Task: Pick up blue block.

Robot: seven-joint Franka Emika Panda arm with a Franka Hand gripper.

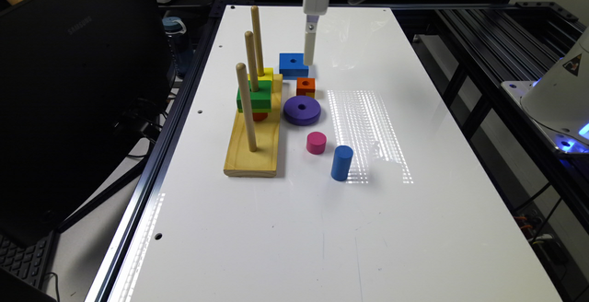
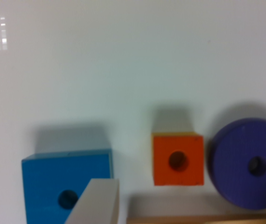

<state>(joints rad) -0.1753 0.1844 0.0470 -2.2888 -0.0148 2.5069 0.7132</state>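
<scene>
The gripper [image 1: 309, 58] is held vertically, jaws spread wide, one finger [image 2: 95, 203] over the blue block [image 1: 292, 65].

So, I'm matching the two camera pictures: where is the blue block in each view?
Exterior view: blue block lies at the table's far end, beside the gripper.
Wrist view: blue block, partly behind a pale fingertip.
Shared landmark: the orange cube next to it.

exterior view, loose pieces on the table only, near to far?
blue cylinder → pink cylinder → purple ring → orange cube → blue block, with the gripper at its far-right corner.
</scene>
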